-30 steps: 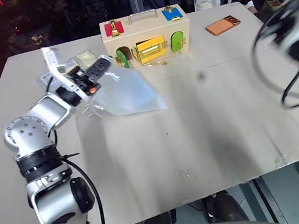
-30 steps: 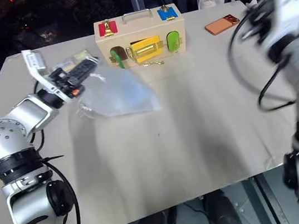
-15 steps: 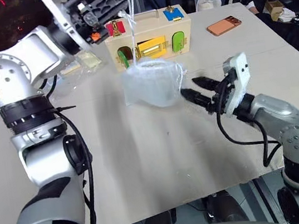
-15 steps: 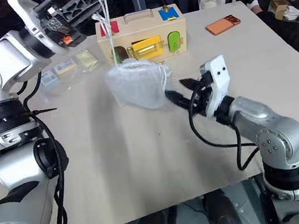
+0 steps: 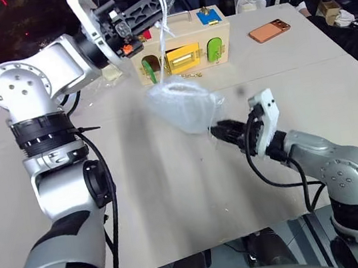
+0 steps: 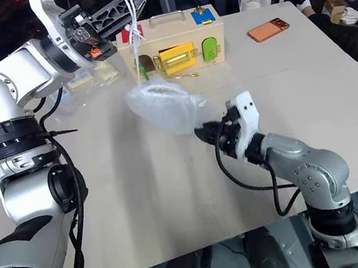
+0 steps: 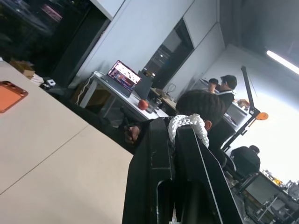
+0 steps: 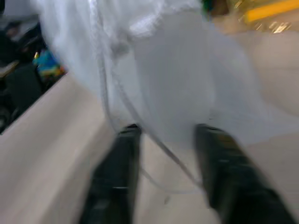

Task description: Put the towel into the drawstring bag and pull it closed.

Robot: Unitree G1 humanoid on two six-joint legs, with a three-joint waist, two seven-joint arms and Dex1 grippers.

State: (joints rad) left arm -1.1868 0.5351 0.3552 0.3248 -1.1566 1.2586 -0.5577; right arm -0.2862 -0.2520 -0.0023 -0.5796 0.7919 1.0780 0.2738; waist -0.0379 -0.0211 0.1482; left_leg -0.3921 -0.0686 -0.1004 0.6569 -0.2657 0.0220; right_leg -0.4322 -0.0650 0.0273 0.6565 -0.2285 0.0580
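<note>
The drawstring bag (image 5: pixel 181 105), sheer white mesh, hangs bulging above the table's middle by its white cord (image 5: pixel 161 22). My left gripper (image 5: pixel 160 0) is raised high near the wooden box and is shut on that cord; the cord (image 7: pixel 188 123) shows pinched between its fingers. My right gripper (image 5: pixel 221 130) reaches in low at the bag's lower right corner, its fingers (image 8: pixel 117 163) apart, with the bag's bottom edge (image 8: pixel 187 93) and a loose cord loop at their tips. The towel is hidden; whether it lies inside the bag I cannot tell.
A wooden latch box (image 5: pixel 182 39) with coloured doors stands behind the bag. An orange phone (image 5: pixel 268 29) lies at the back right. Clear packets (image 6: pixel 83 81) lie at the back left under my left arm. People stand in the background (image 7: pixel 224 88).
The bag has gone from lying flat on the table to hanging by its cord as my left gripper rose. My right arm swung in from the right and lowered to the bag's bottom corner.
</note>
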